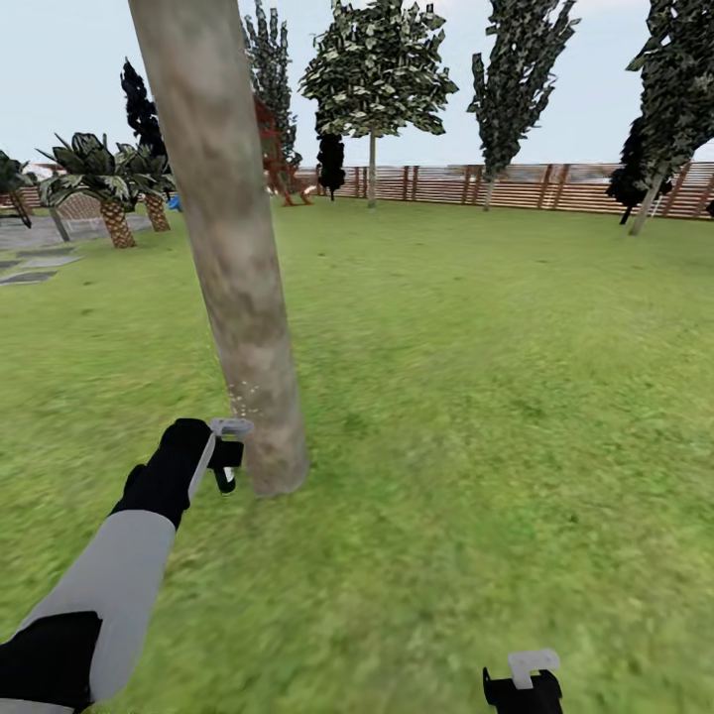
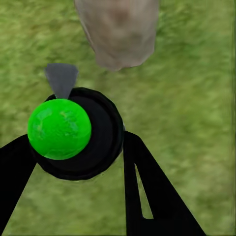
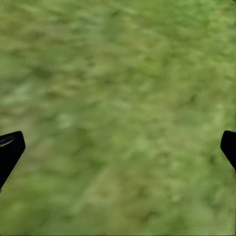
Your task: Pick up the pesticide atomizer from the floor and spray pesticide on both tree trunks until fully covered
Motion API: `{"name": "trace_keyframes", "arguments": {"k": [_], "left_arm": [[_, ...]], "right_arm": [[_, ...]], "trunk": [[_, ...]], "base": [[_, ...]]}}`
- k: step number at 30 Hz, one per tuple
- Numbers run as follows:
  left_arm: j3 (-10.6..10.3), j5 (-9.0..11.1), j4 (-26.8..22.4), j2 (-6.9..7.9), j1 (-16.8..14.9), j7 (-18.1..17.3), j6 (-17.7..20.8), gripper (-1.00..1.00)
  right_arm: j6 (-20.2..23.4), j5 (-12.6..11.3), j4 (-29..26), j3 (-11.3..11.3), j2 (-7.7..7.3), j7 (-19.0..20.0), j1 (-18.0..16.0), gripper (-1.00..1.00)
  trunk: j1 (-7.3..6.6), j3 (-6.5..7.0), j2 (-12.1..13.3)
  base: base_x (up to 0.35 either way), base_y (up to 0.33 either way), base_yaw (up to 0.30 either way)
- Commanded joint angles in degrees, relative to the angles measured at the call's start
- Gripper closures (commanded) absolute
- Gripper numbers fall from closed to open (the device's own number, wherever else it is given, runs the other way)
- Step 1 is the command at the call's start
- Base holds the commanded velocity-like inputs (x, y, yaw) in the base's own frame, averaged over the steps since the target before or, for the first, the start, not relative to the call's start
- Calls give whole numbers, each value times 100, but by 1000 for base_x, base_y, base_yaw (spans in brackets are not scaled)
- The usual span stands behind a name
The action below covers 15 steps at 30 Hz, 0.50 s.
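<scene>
Grass lawn [image 1: 476, 397] across nearly the whole head view, running back to a brown slatted wooden fence [image 1: 555, 185] under pale sky. Grey paving [image 1: 30, 263] at the far left edge.

Nearest tree trunk [image 1: 233, 258] rising from the lawn left of centre, mottled grey-brown, leaning slightly, top cut off by the frame. Faint pale speckling low on the trunk, just above the left gripper. Same trunk's base [image 2: 120, 32] seen in the left wrist view, standing in grass.

Farther back: leafy tree with thin straight trunk [image 1: 373, 164] by the fence; dark narrow trees [image 1: 511, 79] to its right; short scaly-trunked palms [image 1: 114, 198] at left; red frame-like structure [image 1: 278, 159] behind the near trunk, too small to identify.

Left arm [image 1: 109, 585], grey with black sleeve, reaching toward the trunk base. Left gripper [image 1: 226, 458] just beside the trunk, touching or not cannot tell. In the left wrist view, both black fingers [image 2: 147, 191] closed against the pesticide atomizer [image 2: 73, 132]: round black body, bright green cap on top, grey nozzle [image 2: 61, 78] pointing toward the trunk.

Right gripper [image 1: 523, 684] low at the bottom edge over grass, well apart from the trunk. In the right wrist view, fingertips [image 3: 10, 150] spread wide at opposite edges, holding nothing, blurred grass between.
</scene>
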Motion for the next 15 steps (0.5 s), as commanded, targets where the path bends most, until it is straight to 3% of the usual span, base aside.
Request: {"name": "trace_keyframes", "arguments": {"k": [1, 6, 8, 15], "left_arm": [[9, -59, -4, -15, -91, -47, 20, 100], [-10, -46, 2, -18, -503, -56, 40, 100], [-20, -42, -1, -19, -688, -88, 325, 100], [-24, -62, -24, 90, -691, -133, 417, 100]], "right_arm": [[-13, -42, 0, 49, -2, -18, 0, -100], [-13, -42, 6, 40, -35, -19, -2, -100], [-13, -42, 9, 40, -44, -23, 0, -100], [-13, -42, 1, 40, -40, -23, -4, -100]], "trunk": [[2, -6, -2], [2, -6, -2], [2, -6, -2], [2, -6, -2]], "base": [[165, -91, 276], [10, -5, 41], [0, 0, 1], [17, -8, 0]]}}
